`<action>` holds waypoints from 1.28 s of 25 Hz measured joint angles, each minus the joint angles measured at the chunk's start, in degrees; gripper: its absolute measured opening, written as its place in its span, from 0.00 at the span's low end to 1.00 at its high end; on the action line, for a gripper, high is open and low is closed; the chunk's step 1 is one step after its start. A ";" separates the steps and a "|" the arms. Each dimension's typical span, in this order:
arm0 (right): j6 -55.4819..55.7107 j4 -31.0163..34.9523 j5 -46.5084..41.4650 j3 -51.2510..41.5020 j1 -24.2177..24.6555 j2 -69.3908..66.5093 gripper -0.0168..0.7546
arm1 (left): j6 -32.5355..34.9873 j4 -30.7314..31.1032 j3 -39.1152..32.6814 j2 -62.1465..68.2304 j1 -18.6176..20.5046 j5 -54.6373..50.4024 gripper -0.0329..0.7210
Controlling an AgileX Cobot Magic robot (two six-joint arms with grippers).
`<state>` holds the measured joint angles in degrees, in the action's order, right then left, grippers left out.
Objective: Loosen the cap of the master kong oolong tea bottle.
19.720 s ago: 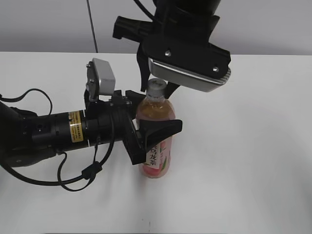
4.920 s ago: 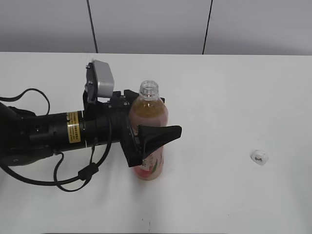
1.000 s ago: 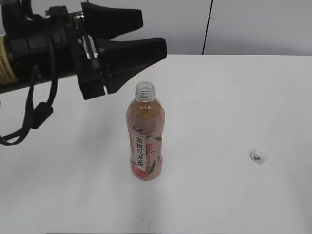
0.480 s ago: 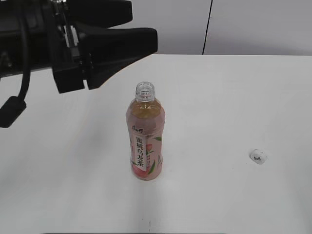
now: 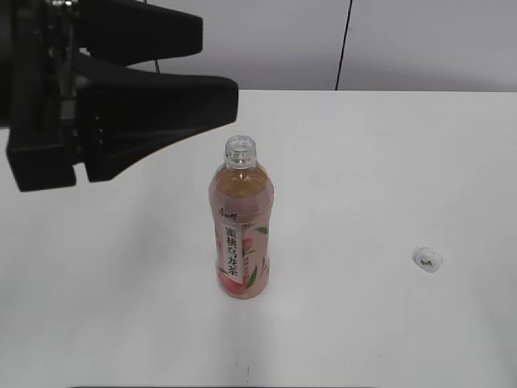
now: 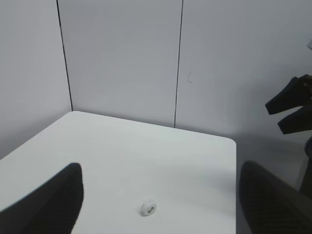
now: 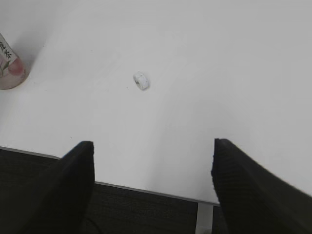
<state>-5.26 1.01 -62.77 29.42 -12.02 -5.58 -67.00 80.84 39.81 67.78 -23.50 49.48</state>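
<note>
The master kong oolong tea bottle (image 5: 241,218) stands upright mid-table, its neck open with no cap on it. Its base shows at the left edge of the right wrist view (image 7: 9,68). The white cap (image 5: 428,259) lies alone on the table to the bottle's right, and shows in the left wrist view (image 6: 148,207) and the right wrist view (image 7: 141,81). My left gripper (image 5: 218,65) is open and empty, high up and left of the bottle; the left wrist view (image 6: 161,170) shows its jaws wide apart. My right gripper (image 7: 153,146) is open and empty over the table's near edge, out of the exterior view.
The white table (image 5: 363,162) meets a grey panelled wall (image 5: 404,40) at the back. Its front edge (image 7: 146,189) runs under my right gripper, dark floor beyond. A black machine part (image 6: 292,105) shows at the right of the left wrist view.
My left gripper has drawn back to the left and toward the camera, away from the bottle. The bottle and the cap have not moved.
</note>
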 joint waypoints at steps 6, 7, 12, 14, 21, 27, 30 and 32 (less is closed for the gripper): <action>0.00 0.00 0.00 0.00 0.00 0.00 0.75 | -2.03 1.06 -0.24 -3.41 0.00 -4.65 0.83; 0.00 0.00 0.00 0.00 0.00 0.00 0.75 | -2.22 0.46 -0.30 -3.85 0.00 -4.96 0.83; 0.00 0.00 0.00 0.00 0.00 0.00 0.75 | -2.63 -6.17 -0.47 -6.73 0.00 -7.03 0.80; 0.00 0.00 0.00 0.00 0.00 0.00 0.75 | -2.63 -8.35 -0.65 -7.80 0.00 -9.80 0.79; 0.00 0.00 0.00 0.00 0.00 0.00 0.75 | 4.92 -24.97 -6.67 -11.94 0.00 -30.43 0.79; 0.00 0.00 0.00 0.00 0.00 0.00 0.75 | 13.85 -45.12 -8.48 -21.28 -0.15 -40.83 0.78; 0.00 0.00 0.00 0.00 0.00 0.00 0.75 | 23.32 -55.92 -8.48 -27.98 -1.34 -45.74 0.78; 0.00 0.00 0.00 0.00 0.00 0.00 0.75 | 31.67 -62.14 -8.48 -30.93 -2.44 -51.59 0.78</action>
<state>-5.26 1.01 -62.77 29.42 -12.02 -5.58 -35.33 18.70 31.33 36.86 -25.95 -2.11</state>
